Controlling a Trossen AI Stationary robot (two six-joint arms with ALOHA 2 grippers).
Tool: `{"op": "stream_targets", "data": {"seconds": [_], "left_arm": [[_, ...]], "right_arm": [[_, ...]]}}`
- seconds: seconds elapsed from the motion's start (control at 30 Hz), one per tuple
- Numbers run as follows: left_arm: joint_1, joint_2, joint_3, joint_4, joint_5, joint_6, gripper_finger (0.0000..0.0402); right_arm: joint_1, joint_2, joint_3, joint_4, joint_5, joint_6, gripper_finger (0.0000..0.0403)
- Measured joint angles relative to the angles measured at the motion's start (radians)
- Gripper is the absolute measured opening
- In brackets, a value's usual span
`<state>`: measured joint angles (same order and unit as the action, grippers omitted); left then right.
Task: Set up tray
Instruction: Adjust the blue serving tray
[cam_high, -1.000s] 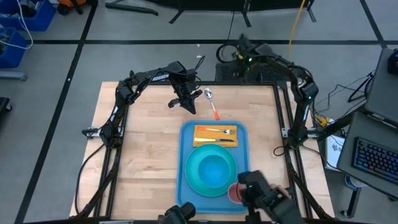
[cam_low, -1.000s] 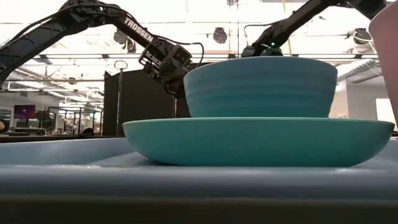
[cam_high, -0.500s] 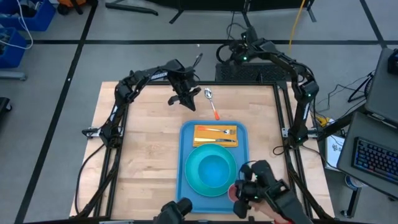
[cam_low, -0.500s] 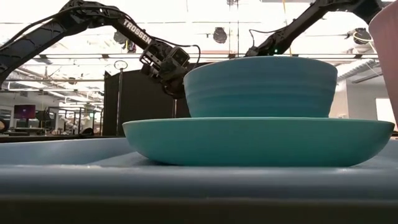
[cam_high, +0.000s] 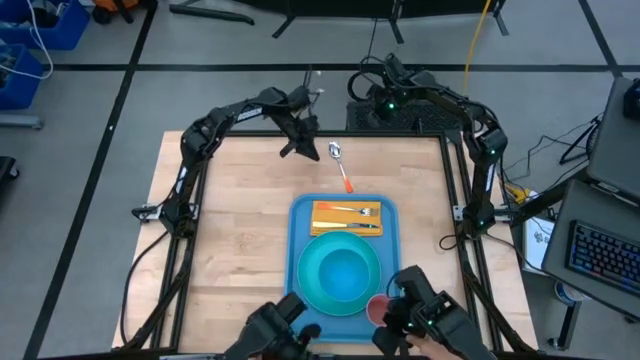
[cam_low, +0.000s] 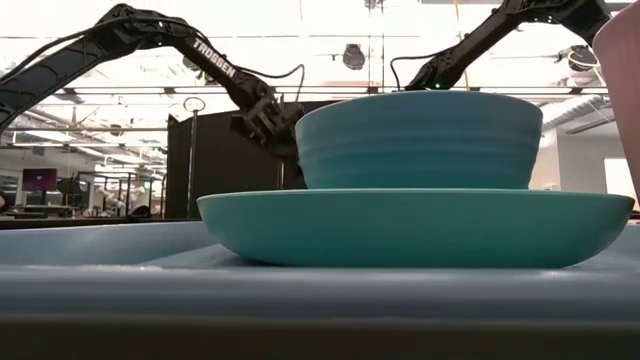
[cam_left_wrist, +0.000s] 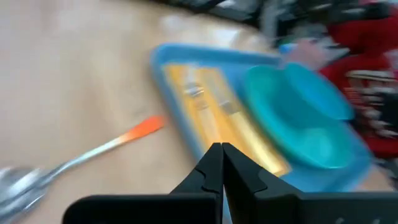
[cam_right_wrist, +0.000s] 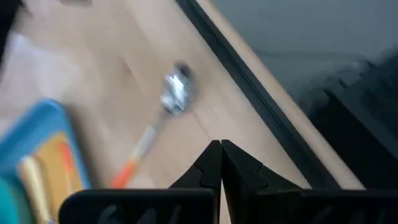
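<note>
Lying beside tray (cam_high: 297, 262) edge, spoon (cam_high: 341, 166), bare wood

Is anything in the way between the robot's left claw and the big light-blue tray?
Only the orange-handled metal spoon lies on the bare wood between the shut left gripper and the flat light-blue plastic tray; nothing else visible does.

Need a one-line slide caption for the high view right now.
Tray holds plate, bowl and fork on a yellow napkin; the orange-handled spoon lies outside on the table, left gripper shut nearby.
</note>
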<state>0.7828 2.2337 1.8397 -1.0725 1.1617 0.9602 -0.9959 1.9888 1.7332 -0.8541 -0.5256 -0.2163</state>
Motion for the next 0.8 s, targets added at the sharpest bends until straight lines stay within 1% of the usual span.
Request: {"op": "stream_targets", "data": {"seconds": [0.07,0.17,0.3,0.37,0.5,0.63,0.7,0.8], "left_arm": [[0.016,0.0,0.0,0.081,-0.063,-0.107,0.0006],[0.039,0.0,0.0,0.196,-0.156,-0.263,0.0012],[0.069,0.0,0.0,0.24,-0.319,-0.368,0.0007],[0.075,0.0,0.0,0.229,-0.384,-0.355,0.0003],[0.067,0.0,0.0,0.191,-0.405,-0.289,0.001],[0.051,0.014,0.0,0.2,-0.544,-0.285,0.0004],[0.052,0.022,0.0,0.186,-0.561,-0.287,0.0007],[0.052,0.02,0.0,0.133,-0.539,-0.264,0.0005]], "right_arm": [[-0.01,0.0,0.0,-0.036,0.028,-0.001,0.0],[-0.023,0.0,0.0,-0.077,0.027,-0.019,0.0],[-0.032,0.0,0.0,-0.064,0.027,-0.031,0.0],[-0.032,0.0,0.0,-0.058,0.027,-0.03,0.0],[-0.032,0.0,0.0,-0.052,0.025,-0.038,0.0],[-0.032,0.0,0.0,-0.048,0.025,-0.039,0.0],[-0.03,0.0,0.0,-0.049,0.025,-0.039,0.0],[-0.03,0.0,0.0,-0.048,0.023,-0.039,0.0]]}}
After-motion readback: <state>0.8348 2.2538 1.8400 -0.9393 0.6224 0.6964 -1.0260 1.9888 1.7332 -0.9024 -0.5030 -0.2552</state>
